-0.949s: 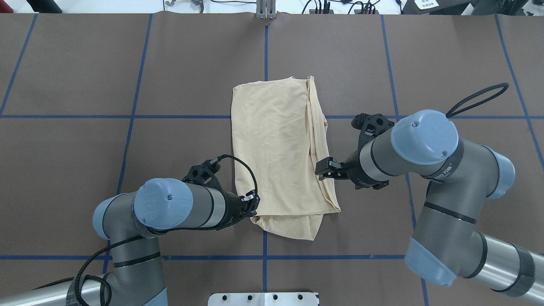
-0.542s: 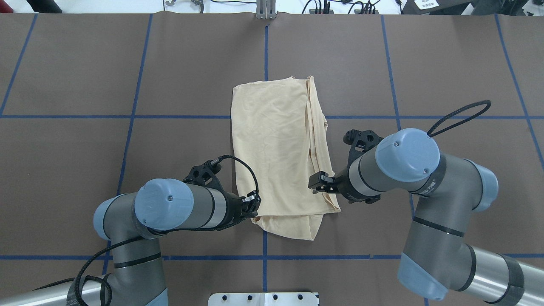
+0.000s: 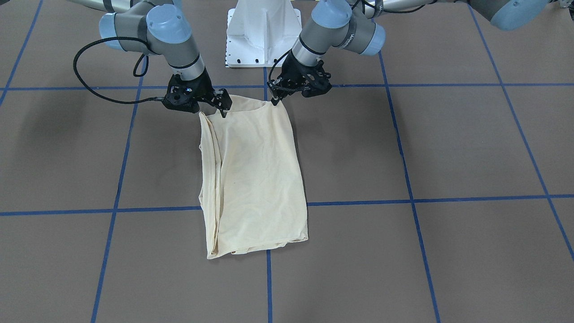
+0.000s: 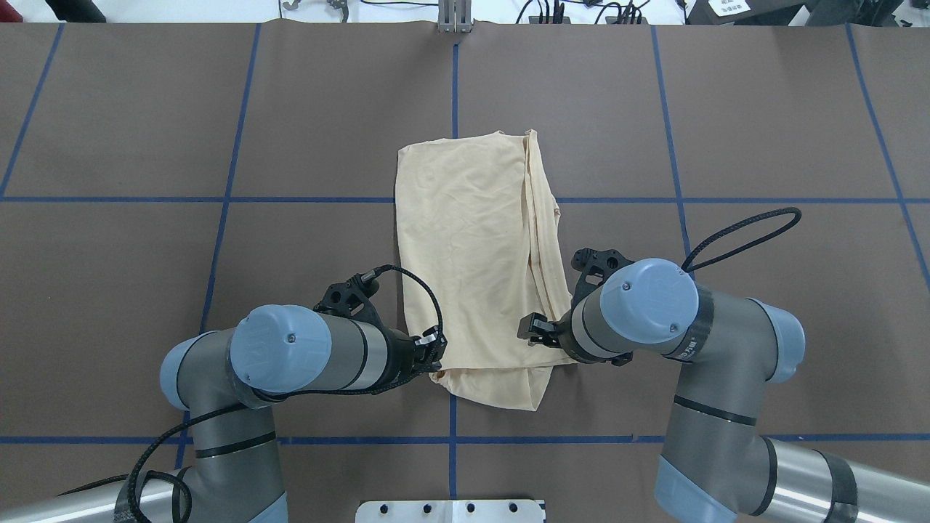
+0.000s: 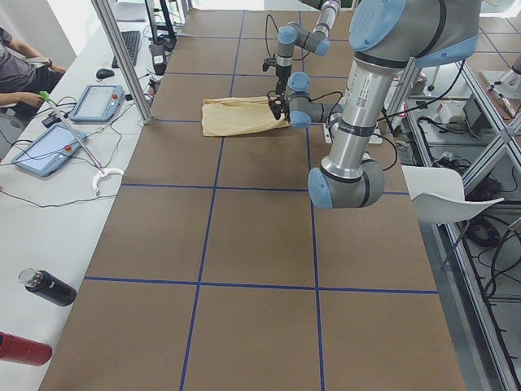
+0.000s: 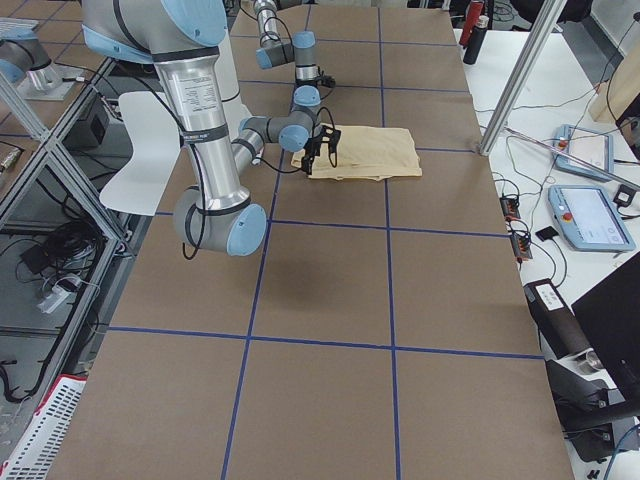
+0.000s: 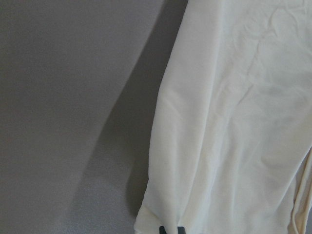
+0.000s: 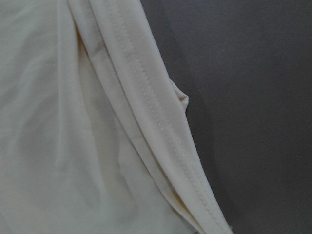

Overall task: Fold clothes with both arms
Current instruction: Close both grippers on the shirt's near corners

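Observation:
The clothes are one pale cream shirt folded into a long strip lying flat on the brown table, also seen in the front view. Its layered hems run along my right side. My left gripper is shut on the strip's near left corner, where its fingertips pinch the fabric's edge; in the front view that corner is lifted slightly. My right gripper hovers open over the near right corner, with no fingers showing in its wrist view. No print or tag is visible.
The white pedestal base stands just behind the shirt's near end. Blue tape lines grid the brown table cover. Side benches hold tablets, and a seated person is at the far left end.
My right arm has swung back toward the robot along the shirt's right edge, carrying its gripper to the near right corner. The left arm and the shirt have not moved.

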Robot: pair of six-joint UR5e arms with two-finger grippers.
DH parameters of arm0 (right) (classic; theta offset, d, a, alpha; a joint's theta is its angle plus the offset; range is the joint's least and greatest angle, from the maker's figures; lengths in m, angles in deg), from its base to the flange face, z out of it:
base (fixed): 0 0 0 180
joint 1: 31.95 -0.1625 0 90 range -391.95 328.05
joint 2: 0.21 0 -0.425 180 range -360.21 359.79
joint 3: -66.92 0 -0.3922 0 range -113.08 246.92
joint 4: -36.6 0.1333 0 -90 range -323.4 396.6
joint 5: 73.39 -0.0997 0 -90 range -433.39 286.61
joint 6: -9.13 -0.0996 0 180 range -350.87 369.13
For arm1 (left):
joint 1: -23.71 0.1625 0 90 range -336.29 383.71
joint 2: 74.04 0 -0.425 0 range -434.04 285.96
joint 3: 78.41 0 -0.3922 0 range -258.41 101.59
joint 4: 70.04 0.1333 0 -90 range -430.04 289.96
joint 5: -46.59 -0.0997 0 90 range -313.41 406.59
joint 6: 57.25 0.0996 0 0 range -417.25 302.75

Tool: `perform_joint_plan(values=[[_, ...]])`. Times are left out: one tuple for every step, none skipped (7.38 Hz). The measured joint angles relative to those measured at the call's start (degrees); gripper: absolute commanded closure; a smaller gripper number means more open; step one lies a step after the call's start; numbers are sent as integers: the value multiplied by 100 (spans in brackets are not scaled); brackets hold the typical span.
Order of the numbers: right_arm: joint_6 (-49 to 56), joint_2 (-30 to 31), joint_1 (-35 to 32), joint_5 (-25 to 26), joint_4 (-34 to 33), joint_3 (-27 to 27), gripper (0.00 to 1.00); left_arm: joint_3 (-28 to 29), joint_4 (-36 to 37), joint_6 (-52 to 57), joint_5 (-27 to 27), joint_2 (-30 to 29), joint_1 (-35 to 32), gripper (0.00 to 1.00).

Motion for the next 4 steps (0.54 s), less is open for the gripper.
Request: perform_joint_plan(values=[[-16,-31,32,20,-22,-61,0,1,-4,0,3,0,1,100],[-67,-43,60,29,-46,-105,0,5,-6,0,6,-1,4,100],[-129,-49,81,32,-90,-120,0,6,-6,0,10,-2,9,100],[-172,-50,90,33,-142,-127,0,4,-7,0,12,-5,12,100]])
